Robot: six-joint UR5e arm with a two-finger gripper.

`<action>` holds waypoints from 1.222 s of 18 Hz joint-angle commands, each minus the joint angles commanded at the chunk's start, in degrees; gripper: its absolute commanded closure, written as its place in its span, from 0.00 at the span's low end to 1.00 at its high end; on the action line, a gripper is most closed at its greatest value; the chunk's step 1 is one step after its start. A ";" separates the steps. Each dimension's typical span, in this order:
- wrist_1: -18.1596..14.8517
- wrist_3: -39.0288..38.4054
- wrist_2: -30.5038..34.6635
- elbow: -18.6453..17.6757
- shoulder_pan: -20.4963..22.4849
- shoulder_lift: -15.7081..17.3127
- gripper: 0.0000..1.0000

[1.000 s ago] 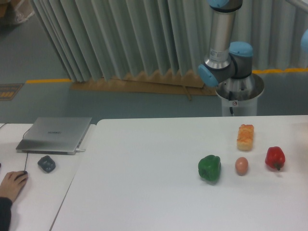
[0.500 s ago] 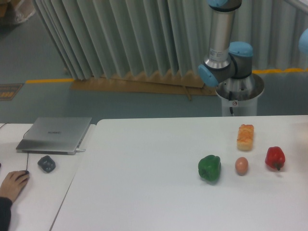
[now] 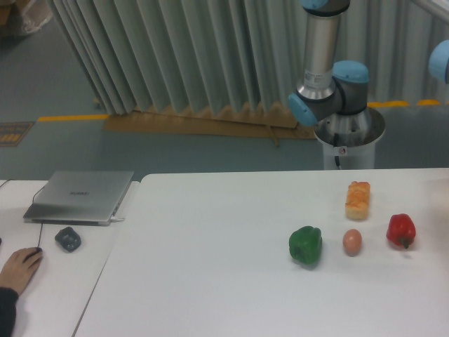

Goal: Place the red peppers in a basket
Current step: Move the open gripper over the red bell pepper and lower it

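Nearest the camera, at about eight o'clock in the view, a person's hand (image 3: 19, 269) rests on the side desk, apparently on a mouse, with a small dark object (image 3: 68, 239) just beyond it and a closed laptop (image 3: 80, 196) farther back; this looks like an operator's station, kept apart from the work surface.

On the white table (image 3: 210, 267), toward four o'clock, three items lie in a loose row, spaced apart so each could be picked singly: the green pepper (image 3: 306, 245), the brown egg (image 3: 352, 241), and the red pepper (image 3: 400, 230) at the three o'clock end, near the table's edge. A bread piece (image 3: 358, 199) lies just behind the egg. No basket shows anywhere.

Farthest, at one o'clock, the arm's base (image 3: 349, 133) stands behind the table. The gripper is out of frame, so its opening and contents cannot be told. The task seems not yet begun.
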 joint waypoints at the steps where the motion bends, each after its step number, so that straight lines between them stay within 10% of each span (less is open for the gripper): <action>1: 0.52 -9.80 -0.96 -1.23 -2.54 0.70 0.00; 8: 14.84 -39.14 -3.26 -9.93 -5.81 4.66 0.00; 22: 19.25 -50.77 0.43 -20.75 -6.25 5.46 0.00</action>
